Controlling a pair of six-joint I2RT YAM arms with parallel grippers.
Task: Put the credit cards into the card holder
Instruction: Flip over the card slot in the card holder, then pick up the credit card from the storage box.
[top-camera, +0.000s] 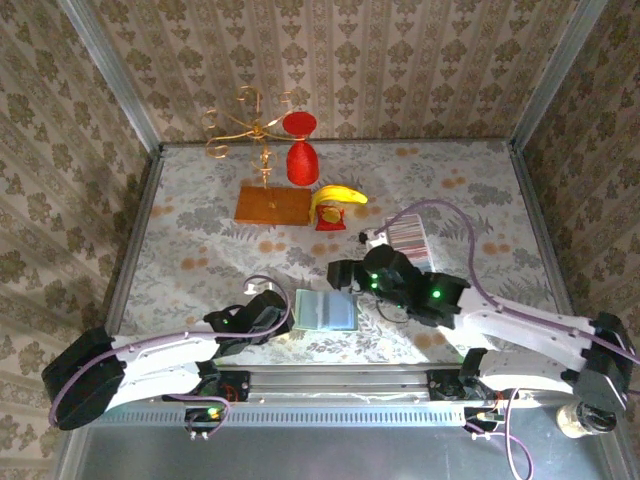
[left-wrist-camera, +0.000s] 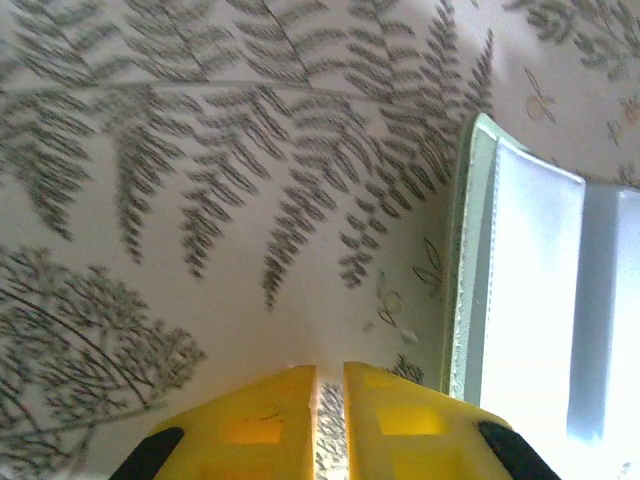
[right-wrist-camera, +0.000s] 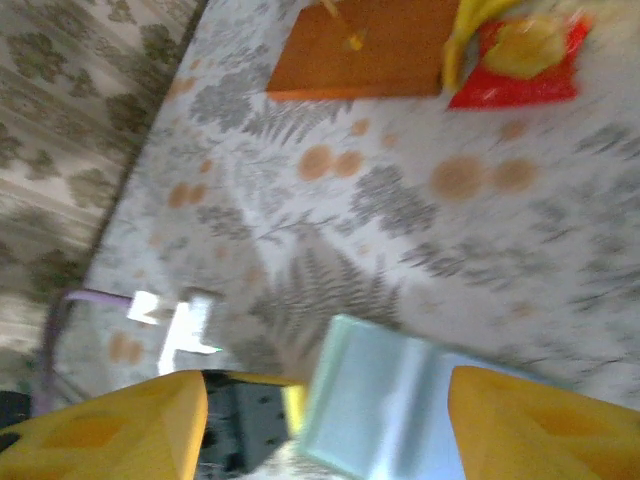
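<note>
The card holder (top-camera: 325, 309) lies open on the patterned cloth at the near middle, its pale bluish panels facing up. My left gripper (top-camera: 282, 313) sits low at its left edge, and the left wrist view has the yellow fingers (left-wrist-camera: 275, 415) almost together with bare cloth in the slit and the card holder (left-wrist-camera: 520, 290) to their right. My right gripper (top-camera: 342, 274) hovers just behind the holder's far right corner, its jaws wide apart and empty above the card holder (right-wrist-camera: 400, 400). The credit cards (top-camera: 408, 238) form a striped row behind the right arm.
At the back stand a gold wire stand (top-camera: 255, 125) with a red object (top-camera: 301, 160), a wooden board (top-camera: 273, 205) and a banana (top-camera: 336, 197) by a small red packet (top-camera: 328, 220). Metal rails (top-camera: 130, 250) edge the table.
</note>
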